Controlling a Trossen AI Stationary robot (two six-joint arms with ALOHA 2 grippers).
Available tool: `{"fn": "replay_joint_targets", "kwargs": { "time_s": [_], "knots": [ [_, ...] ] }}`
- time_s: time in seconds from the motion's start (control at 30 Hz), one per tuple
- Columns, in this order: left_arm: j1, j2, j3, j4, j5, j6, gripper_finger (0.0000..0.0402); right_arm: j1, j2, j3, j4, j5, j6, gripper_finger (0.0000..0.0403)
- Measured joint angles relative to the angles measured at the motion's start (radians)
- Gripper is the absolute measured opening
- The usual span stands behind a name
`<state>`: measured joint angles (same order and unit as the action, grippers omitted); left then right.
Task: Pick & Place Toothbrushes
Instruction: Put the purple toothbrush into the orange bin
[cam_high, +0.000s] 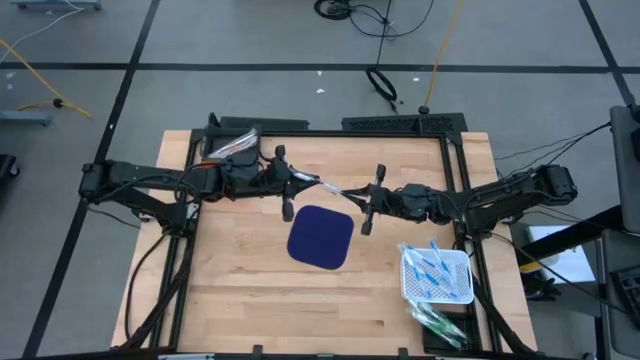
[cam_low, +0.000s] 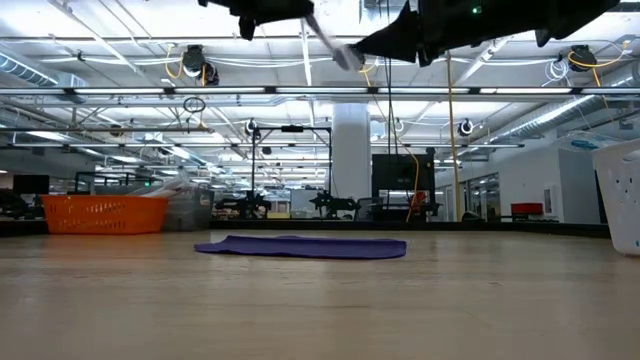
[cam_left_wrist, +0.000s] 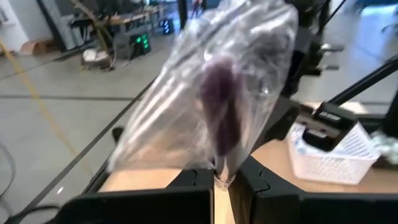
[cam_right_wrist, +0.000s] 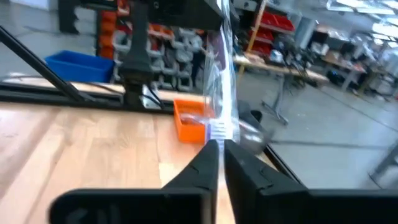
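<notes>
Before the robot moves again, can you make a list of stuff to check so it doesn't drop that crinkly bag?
1. Left gripper shut on the clear bag: ok.
2. Right gripper pinching the bag's other end: ok, though how firm its grip is I cannot tell.
3. Bag held in the air between both arms, above the table: ok.
4. Blue mat lying flat below, nothing on it: ok.
5. White basket near the right arm has room: cannot tell.
6. What is inside the bag: cannot tell.

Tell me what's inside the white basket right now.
Several light blue toothbrushes lie loose in the white basket. Whatever sits beneath them, or their exact count, cannot be made out.
</notes>
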<state>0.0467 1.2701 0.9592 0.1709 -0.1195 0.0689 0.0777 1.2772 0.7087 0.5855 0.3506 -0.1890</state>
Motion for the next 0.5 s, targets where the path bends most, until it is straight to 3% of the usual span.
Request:
{"fn": "replay_joint_targets", "kwargs": {
  "time_s": [0.23,0.5],
  "knots": [
    [0.003,0.0,0.0,-0.151,-0.093,-0.016,0.0007,-0.011,0.0,0.001,-0.064,0.04,0.031,0.0089],
    [0.072,0.0,0.0,-0.553,-0.337,-0.177,0.0007,-0.011,0.0,0.001,-0.076,0.04,0.046,0.0125]
  ]
}}
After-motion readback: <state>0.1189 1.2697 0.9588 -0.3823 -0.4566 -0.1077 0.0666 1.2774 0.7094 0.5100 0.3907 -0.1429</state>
